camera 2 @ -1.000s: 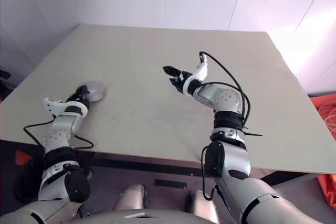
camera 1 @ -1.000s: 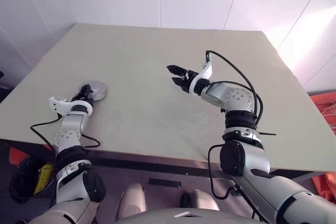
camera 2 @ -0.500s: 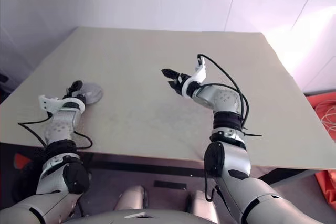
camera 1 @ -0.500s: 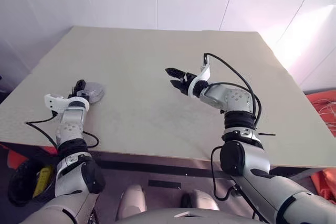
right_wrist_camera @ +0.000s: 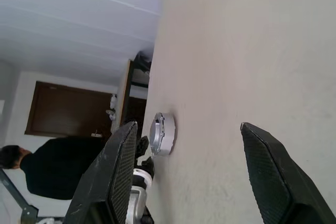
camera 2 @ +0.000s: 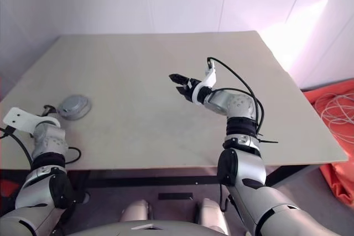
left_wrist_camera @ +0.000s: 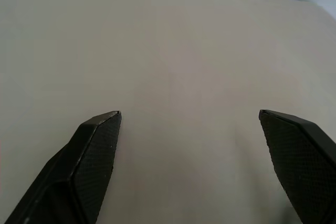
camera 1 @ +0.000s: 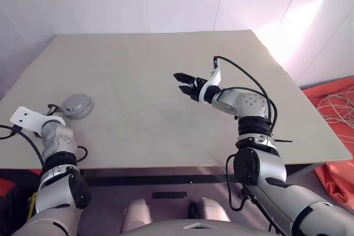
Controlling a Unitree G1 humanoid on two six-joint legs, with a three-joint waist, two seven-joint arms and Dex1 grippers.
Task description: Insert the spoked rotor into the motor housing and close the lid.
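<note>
The motor housing [camera 1: 76, 105] is seen lying on the table [camera 1: 144, 70] as one closed grey round unit, its lid apparently in place; no windings and no spoked rotor can be made out, so the rotor is judged to be already inside. It rests just beyond the left tool [left_wrist_camera: 191, 145], close to it but not touched. The left tool's jaws stand wide apart over bare table, nothing being held. The right tool [camera 1: 182, 80] is held above the middle of the table, well apart from the housing, its jaws parted and empty. The task is judged essentially complete, with little left beyond clearing the arms.
</note>
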